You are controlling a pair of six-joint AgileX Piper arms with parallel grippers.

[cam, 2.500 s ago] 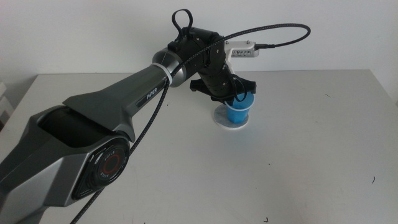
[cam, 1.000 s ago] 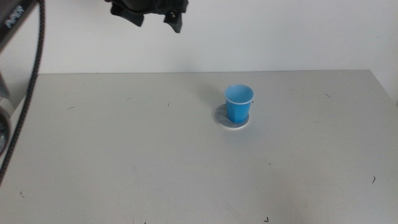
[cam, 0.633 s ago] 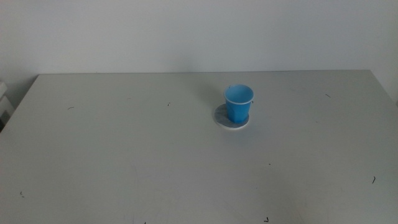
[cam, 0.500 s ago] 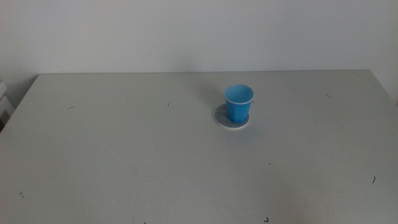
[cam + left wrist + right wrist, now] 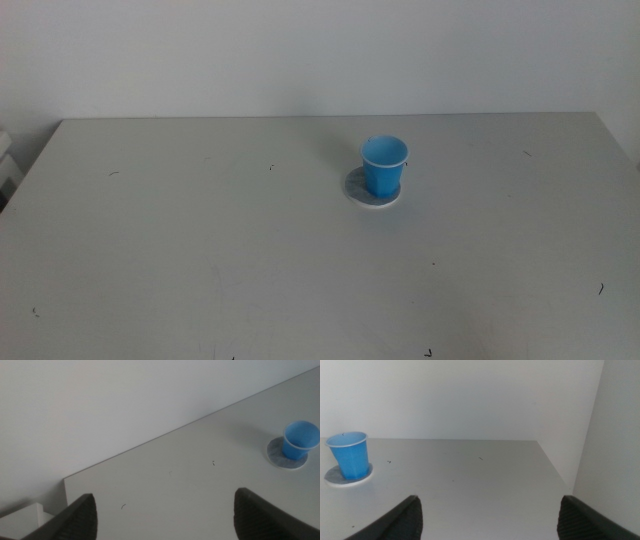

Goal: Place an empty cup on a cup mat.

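The blue cup (image 5: 383, 166) stands upright and empty on the round grey cup mat (image 5: 374, 190), right of the table's middle in the middle view. No arm shows in that view. From the left wrist view, the cup (image 5: 300, 440) and the cup mat (image 5: 286, 454) lie far off, and my left gripper (image 5: 165, 510) is open, well away from them. The right wrist view has the cup (image 5: 350, 454) on the cup mat (image 5: 348, 475) at a distance, with my right gripper (image 5: 487, 512) open and holding nothing.
The grey table (image 5: 200, 250) carries only small dark specks. A white wall rises behind its far edge. A white ledge (image 5: 20, 517) shows beyond the table's corner in the left wrist view.
The left arm, which stood over the cup 2.5 s ago, has lifted away and left the middle view. The cup has stayed on the mat, unmoved in the last half second.
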